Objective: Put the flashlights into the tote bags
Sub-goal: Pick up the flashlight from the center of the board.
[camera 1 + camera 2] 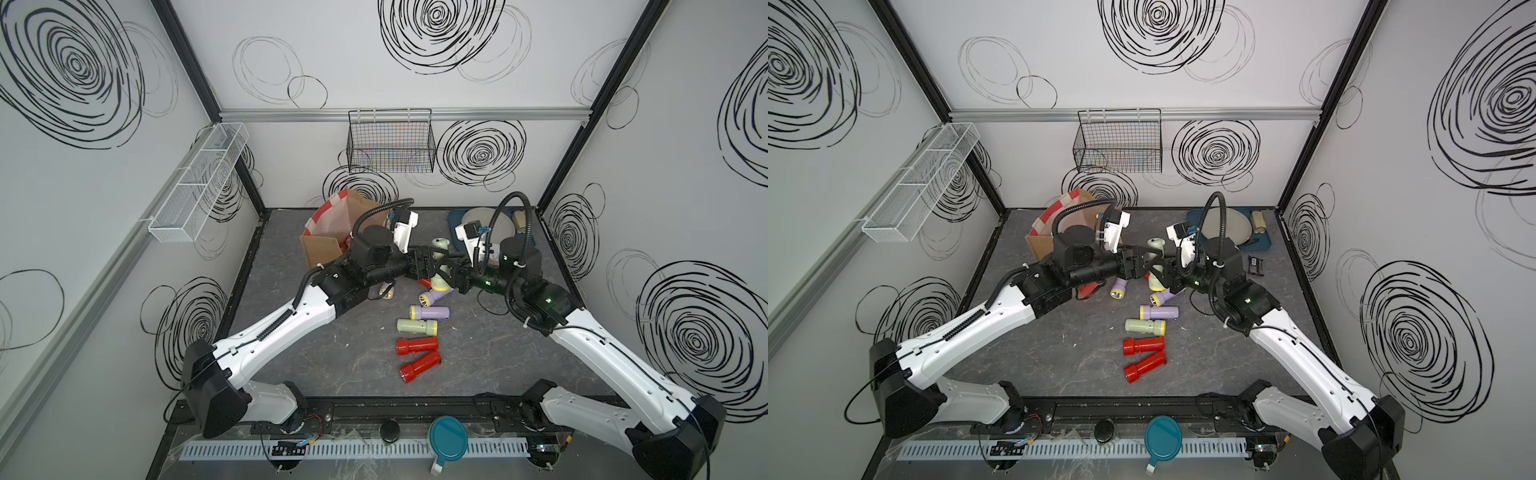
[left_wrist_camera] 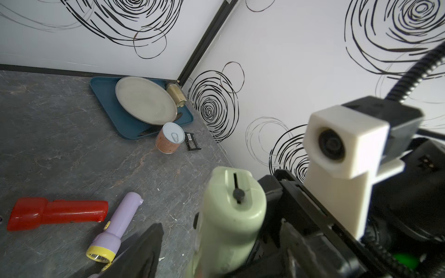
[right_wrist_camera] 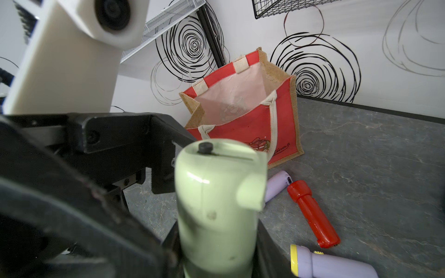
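Handing over mid-air: right gripper (image 1: pixel 451 274) is clamped on the lower body of a pale green plastic flashlight w/ yellow flared head (image 1: pixel 439 246), tail up over the grey marbled tabletop (image 1: pixel 478 353). Left gripper (image 1: pixel 432 266) has its jaws apart, straddling the upper body, w/ a gap on one side.

Risk: if right lets go before left bites, it drops onto those below, and smooth plastic may twist.

Count: 2 pale green incl. the held one, 3 lilac flashlights (image 1: pixel 430 312), 3 red flashlights (image 1: pixel 417 345) (one half hidden), and 1 boxy jute tote bag w/ red panels (image 3: pixel 240 130) at back-left, contents unseen.

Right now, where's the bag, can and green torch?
Red jute tote bag (image 3: pixel 245 131), right wrist view: front panel.
Tan round can (image 2: pixel 173 133), left wrist view: white lid.
Pale green plastic torch (image 3: pixel 216 204), right wrist view: body.
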Available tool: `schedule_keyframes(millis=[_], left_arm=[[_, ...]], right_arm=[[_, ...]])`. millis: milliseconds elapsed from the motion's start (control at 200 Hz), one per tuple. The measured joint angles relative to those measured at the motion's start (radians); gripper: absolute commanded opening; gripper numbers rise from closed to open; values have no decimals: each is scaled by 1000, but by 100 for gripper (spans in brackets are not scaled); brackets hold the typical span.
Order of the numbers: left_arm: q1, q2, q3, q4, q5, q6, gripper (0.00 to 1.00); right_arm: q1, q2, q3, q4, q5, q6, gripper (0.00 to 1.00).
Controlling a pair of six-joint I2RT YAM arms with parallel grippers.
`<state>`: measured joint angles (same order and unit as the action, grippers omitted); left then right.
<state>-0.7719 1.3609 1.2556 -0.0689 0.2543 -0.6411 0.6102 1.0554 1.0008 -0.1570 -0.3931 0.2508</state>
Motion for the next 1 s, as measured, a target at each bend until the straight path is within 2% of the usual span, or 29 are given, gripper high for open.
schedule_keyframes(millis=[771, 816, 906, 981, 996], left_arm=[[0, 31, 30, 18, -20, 29, 20], [2, 31, 30, 18, -20, 31, 16], [8, 31, 36, 8, -23, 35, 7], [14, 31, 52, -14, -35, 45, 1], [16, 31, 57, -21, -40, 47, 1]], right_arm=[[-2, 44, 53, -33, -43, -36, 0], [-2, 50, 59, -38, -43, -40, 9], [0, 64, 76, -50, -40, -48, 39], [8, 76, 92, -56, -29, -53, 57], [10, 77, 96, -58, -24, -60, 65]])
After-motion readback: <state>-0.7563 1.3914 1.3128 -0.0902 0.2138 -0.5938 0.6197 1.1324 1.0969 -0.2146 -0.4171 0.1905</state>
